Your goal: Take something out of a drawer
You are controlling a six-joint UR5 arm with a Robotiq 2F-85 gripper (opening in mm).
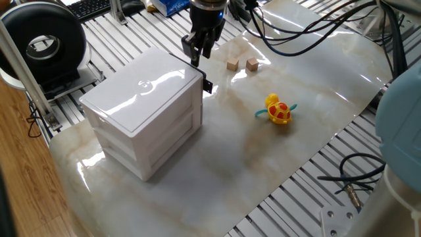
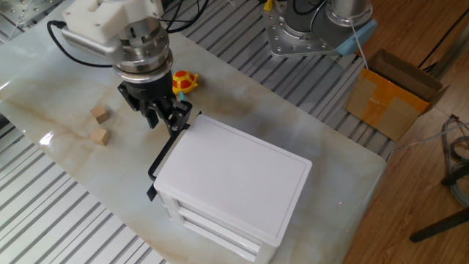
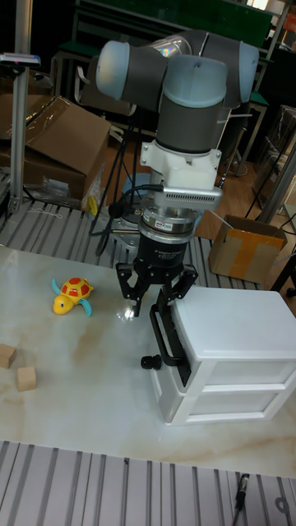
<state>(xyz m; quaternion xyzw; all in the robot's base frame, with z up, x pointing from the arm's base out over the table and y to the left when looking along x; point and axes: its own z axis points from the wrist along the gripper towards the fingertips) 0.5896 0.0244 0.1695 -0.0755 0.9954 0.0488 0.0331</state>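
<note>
The pincer [image 3: 154,306] hangs with its fingers parted and gripping nothing, just above the front edge of the drawer [image 3: 226,339], the shut top tier of a white two-tier box [image 1: 146,122] on the marbled counter [image 1: 263,158]. The shallow, glossy white drawer lies level, its front facing the yellow toy turtle [image 1: 279,110].

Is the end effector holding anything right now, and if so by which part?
Nothing appears held. The end effector hovers open just above the drawer front's black handle.
</note>
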